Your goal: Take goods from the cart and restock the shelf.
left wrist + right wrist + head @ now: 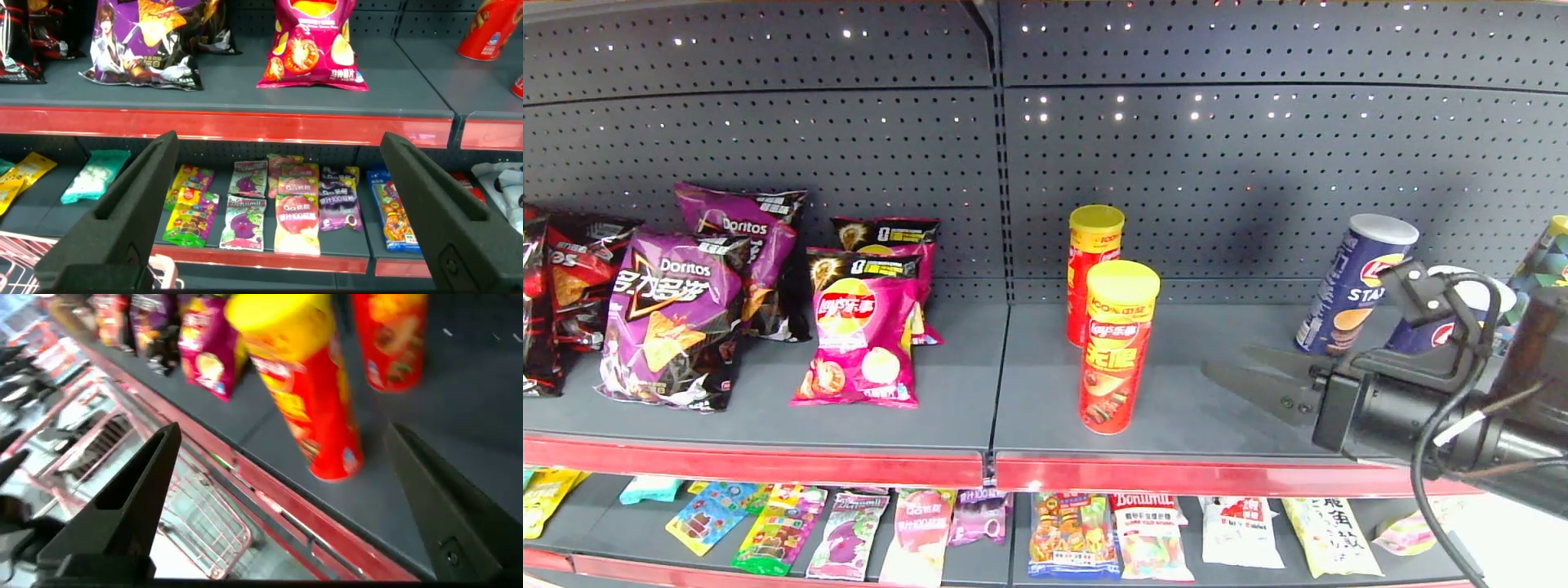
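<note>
Two red chip cans with yellow lids stand on the grey shelf (931, 408): the front can (1117, 355) near the edge and the rear can (1092, 269) behind it. My right gripper (1225, 363) hangs open and empty just right of the front can, level with the shelf. In the right wrist view the front can (315, 400) lies between and beyond the open fingers (122, 514), with the red wire cart (188, 506) below. My left gripper (279, 140) is open and empty, in front of the shelf's red edge (245, 122), below the pink chip bag (310, 45).
Purple chip bags (678, 318), a pink chip bag (862, 343) and dark red bags (572, 278) fill the shelf's left half. Blue cans (1356, 282) lean at the right. Candy packets (1078, 535) lie on the lower shelf. Bare shelf lies between the red and blue cans.
</note>
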Tool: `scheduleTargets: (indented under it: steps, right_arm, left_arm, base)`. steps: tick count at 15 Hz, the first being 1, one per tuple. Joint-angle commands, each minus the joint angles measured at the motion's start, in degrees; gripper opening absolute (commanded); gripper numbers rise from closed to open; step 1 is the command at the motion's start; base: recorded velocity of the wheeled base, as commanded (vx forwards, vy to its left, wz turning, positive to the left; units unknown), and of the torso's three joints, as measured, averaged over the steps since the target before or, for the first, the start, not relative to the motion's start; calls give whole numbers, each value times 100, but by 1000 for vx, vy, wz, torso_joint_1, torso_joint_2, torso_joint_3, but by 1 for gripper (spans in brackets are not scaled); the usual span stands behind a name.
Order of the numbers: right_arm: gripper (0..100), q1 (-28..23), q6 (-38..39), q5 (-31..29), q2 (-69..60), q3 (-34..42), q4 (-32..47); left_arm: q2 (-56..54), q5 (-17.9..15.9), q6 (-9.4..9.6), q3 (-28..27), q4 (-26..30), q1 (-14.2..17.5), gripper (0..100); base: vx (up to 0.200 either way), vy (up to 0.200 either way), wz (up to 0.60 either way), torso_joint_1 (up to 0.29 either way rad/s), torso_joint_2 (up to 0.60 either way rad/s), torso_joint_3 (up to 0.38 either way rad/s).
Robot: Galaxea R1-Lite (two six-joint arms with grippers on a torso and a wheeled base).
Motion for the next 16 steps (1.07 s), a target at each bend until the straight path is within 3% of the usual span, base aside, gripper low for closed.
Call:
scheduleTargets:
  steps: [1, 3, 8, 16]
  right_arm:
    - [100, -38, -4, -273, 117, 15, 319]
    - [100, -117, -83, -519, 266, -64, 688]
    - [100, -126, -804, -827, 987, -337, 697]
    - [100, -117, -1568, -827, 1752, -935, 1075]
  left_arm:
    - [9, 2, 6, 0, -2, 2, 100]
    - [9, 2, 6, 0, -2, 2, 100]
    - [9, 2, -3, 0, -2, 2, 100]
    - [9, 2, -3, 0, -2, 2, 100]
  base:
    - [0, 0, 0, 0, 0, 0]
    - [0, 0, 0, 0, 0, 0]
    - [0, 0, 0, 0, 0, 0]
    - [0, 0, 0, 0, 0, 0]
